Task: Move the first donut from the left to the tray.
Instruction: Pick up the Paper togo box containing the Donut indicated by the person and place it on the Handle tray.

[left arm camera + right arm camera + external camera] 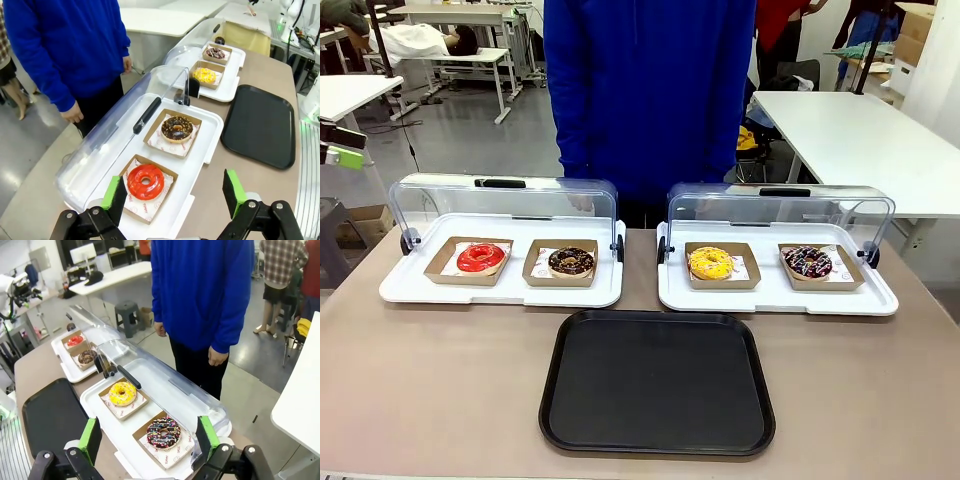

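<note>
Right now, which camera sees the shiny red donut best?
The left wrist view: the glossy red-glazed ring donut lies close and large, seen from above. The front view shows it small; the right wrist view, a far red speck.

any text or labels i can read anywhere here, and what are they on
No text can be read in any view.
Red donut's paper liner: small red print, too blurred to read.
Sprinkled donut's paper liner: small red print, too small to read.
Black tray: no print seen.
Clear lid over the left white tray: no print seen.
</note>
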Controlling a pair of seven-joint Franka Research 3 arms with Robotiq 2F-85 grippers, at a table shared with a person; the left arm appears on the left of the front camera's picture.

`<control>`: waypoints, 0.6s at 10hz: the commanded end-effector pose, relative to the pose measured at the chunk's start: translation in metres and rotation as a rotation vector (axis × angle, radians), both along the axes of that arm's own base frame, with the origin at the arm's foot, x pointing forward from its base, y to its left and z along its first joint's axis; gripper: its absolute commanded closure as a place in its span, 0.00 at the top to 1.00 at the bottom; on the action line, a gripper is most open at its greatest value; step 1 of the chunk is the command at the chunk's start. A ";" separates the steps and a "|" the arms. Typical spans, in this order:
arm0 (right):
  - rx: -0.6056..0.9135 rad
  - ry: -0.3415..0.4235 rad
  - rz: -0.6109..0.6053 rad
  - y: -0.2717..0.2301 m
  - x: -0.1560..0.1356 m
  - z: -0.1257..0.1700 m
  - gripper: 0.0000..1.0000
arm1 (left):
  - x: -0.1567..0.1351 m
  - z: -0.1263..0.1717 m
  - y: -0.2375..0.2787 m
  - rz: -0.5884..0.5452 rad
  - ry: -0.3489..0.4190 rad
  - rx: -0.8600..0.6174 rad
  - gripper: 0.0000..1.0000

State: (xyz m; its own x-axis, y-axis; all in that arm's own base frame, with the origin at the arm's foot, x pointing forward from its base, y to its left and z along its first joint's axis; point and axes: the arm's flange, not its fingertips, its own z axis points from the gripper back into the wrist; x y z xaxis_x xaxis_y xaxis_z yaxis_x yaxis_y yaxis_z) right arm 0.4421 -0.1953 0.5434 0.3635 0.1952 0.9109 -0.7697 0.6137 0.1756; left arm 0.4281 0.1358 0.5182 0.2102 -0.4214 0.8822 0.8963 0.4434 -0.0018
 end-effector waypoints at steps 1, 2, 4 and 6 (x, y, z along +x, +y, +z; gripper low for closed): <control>0.006 -0.005 0.007 0.001 0.000 0.000 1.00 | 0.000 0.001 0.000 -0.009 -0.010 -0.011 1.00; 0.006 -0.005 0.007 0.001 0.000 0.000 1.00 | 0.000 0.001 0.000 -0.009 -0.010 -0.011 1.00; 0.006 -0.005 0.007 0.001 0.000 0.000 1.00 | 0.000 0.001 0.000 -0.009 -0.010 -0.011 1.00; 0.006 -0.005 0.007 0.001 0.000 0.000 1.00 | 0.000 0.001 0.000 -0.009 -0.010 -0.011 1.00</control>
State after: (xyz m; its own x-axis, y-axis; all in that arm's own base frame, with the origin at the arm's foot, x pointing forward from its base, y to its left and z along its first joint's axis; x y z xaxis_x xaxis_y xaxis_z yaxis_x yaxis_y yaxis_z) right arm 0.4416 -0.1957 0.5430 0.3650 0.1948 0.9104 -0.7702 0.6126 0.1777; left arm 0.4278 0.1359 0.5182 0.2104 -0.4208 0.8824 0.8966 0.4428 -0.0026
